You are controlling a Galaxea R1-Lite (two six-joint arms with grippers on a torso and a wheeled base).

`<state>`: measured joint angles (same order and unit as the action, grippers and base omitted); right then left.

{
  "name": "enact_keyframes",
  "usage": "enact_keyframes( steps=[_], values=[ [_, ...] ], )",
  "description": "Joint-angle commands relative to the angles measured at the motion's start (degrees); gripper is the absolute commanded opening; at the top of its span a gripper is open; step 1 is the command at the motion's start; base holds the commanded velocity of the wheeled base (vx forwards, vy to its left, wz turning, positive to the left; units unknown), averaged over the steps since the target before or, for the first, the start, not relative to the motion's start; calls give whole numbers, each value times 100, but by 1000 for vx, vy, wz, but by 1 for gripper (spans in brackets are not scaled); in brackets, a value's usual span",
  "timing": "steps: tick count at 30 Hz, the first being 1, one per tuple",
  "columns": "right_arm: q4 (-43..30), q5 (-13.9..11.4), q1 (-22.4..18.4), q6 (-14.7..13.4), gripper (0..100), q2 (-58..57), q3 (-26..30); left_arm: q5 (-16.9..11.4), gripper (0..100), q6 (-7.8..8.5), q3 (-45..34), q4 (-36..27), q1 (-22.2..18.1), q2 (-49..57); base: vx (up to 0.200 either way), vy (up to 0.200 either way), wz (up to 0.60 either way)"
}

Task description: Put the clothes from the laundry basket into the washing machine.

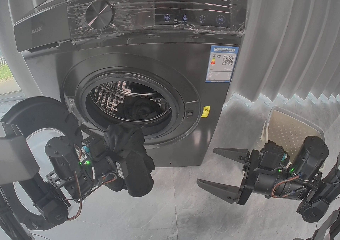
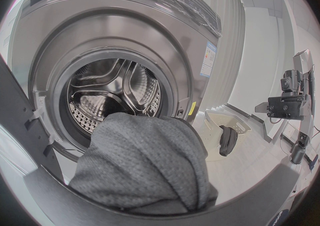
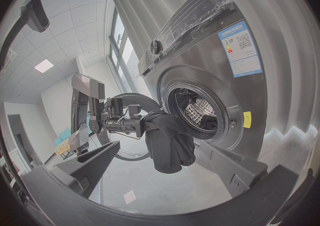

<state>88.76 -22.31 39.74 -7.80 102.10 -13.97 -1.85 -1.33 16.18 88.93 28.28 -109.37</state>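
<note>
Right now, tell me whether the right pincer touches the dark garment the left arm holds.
Apart. The head view shows bare floor between the open right pincer and the dark garment.

A dark garment [image 1: 131,161] hangs from the clamped left gripper [image 1: 115,157] at 6 o'clock of the washing machine's [image 1: 198,74] drum mouth. The right gripper [image 1: 207,166], fingers spread, sits at the machine's 4 o'clock, near the laundry basket [image 1: 292,125].
</note>
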Motion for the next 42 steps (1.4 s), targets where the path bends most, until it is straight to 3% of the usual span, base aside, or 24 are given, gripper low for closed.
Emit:
enact_keyframes(
  steps=[1, 11, 20, 32, 42],
  values=[
    [10, -2, -1, -2, 100, 12, 0, 1, 0, 19, -9, 1, 11, -5, 0, 0, 0],
    [1, -2, 7, -2, 100, 12, 0, 18, 0, 54, -44, -7, 28, -14, 0, 0, 0],
    [1, -2, 16, -11, 100, 12, 0, 18, 0, 63, -53, 1, 28, -93, 200, 0, 0],
    [1, -2, 16, -2, 100, 12, 8, 18, 0, 63, -80, -7, 37, -93, 0, 0, 0],
    [1, -2, 16, -2, 100, 12, 17, 18, 0, 63, -88, 1, 37, -93, 0, 200, 0]
  ],
)
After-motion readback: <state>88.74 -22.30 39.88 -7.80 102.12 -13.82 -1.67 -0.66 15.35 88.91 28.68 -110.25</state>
